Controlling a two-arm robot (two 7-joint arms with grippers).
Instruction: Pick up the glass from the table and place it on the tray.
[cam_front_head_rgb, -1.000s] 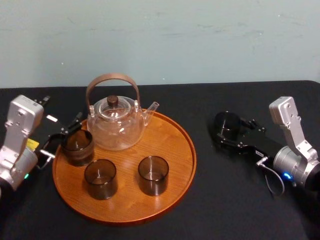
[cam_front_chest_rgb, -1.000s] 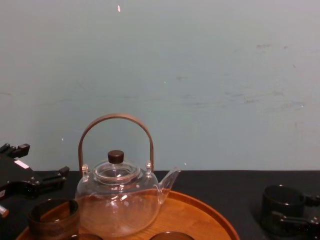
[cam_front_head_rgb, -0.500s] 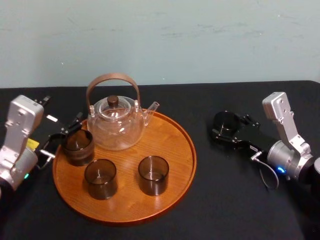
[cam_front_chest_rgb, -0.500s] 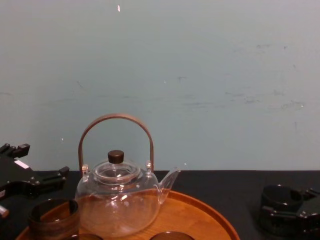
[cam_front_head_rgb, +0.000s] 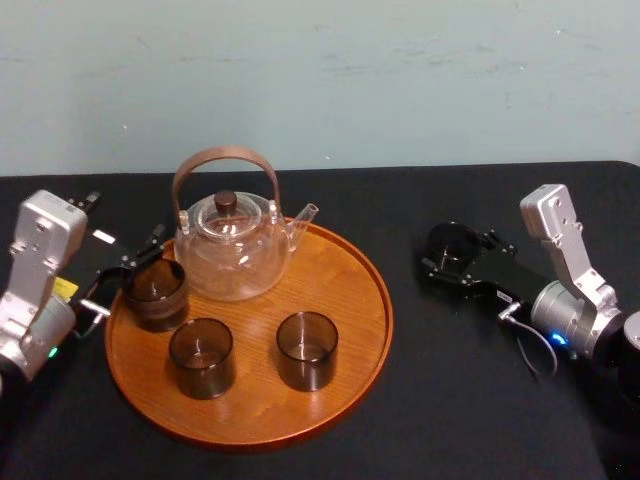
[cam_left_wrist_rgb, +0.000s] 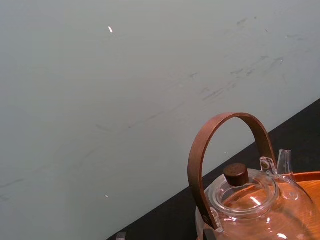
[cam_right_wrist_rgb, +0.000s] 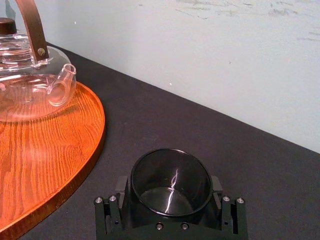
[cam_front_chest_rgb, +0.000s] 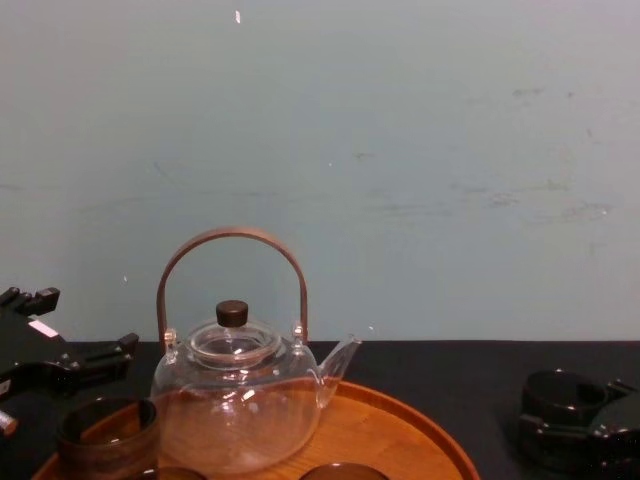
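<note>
Eyes on the tray (cam_front_head_rgb: 340, 290): round, orange-brown wood with a low rim, sitting left of centre on the black table (cam_front_head_rgb: 470, 400). It holds four things. At its far side stands the clear glass teapot (cam_front_head_rgb: 232, 255), with a brown hoop handle upright and a dark knob on the lid; I cannot tell whether there is liquid inside. At the tray's left edge stands a smoky tumbler (cam_front_head_rgb: 155, 293), nearer the robot is a second tumbler (cam_front_head_rgb: 201, 357), and just right of that a third tumbler (cam_front_head_rgb: 306, 349). All three are upright and look empty.

Off to the right, well apart from the tray, the glass (cam_right_wrist_rgb: 170, 172) stands upright on the table. It is short, straight-walled and dark smoky, with an open mouth, a bright glint down its inner wall and nothing in it.

The right gripper (cam_right_wrist_rgb: 169, 200) has that glass between its fingers, one on each side, wide open.

The left gripper (cam_front_head_rgb: 125, 272) sits at the tray's left rim, its fingers spread wide above and beside the left tumbler.
</note>
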